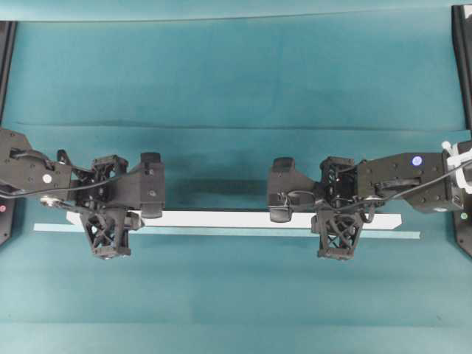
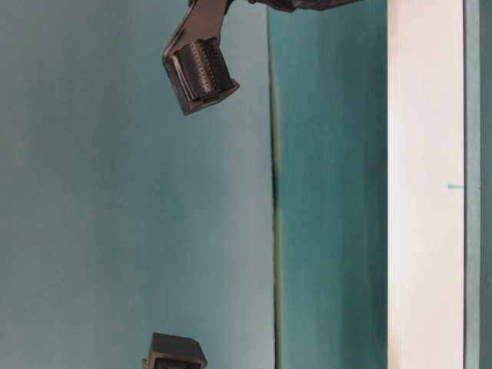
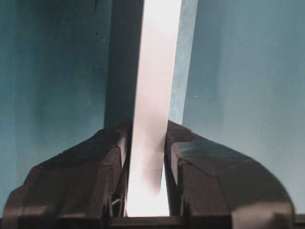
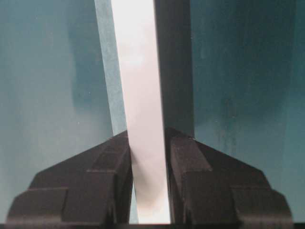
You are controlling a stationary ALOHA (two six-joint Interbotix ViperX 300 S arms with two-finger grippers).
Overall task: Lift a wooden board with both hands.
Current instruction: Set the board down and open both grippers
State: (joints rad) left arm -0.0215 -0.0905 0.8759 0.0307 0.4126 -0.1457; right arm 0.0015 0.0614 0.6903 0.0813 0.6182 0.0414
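board: the wooden board (image 1: 236,219) is stretched left to right across the surface (image 1: 236,74)
left claw (image 1: 147,198): clamped near its left end
right claw (image 1: 284,200): clamped right of its middle
strip (image 1: 221,231): lying alongside the board's near edge

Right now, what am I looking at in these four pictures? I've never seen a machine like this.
Two black robot arms work over a teal table. One picture looks down from above, one sideways from table level, and two come from cameras on the wrists. The left gripper and the right gripper each have their fingers closed on the edges of a long white wooden board. A thin pale strip shows along the board's near edge from above.
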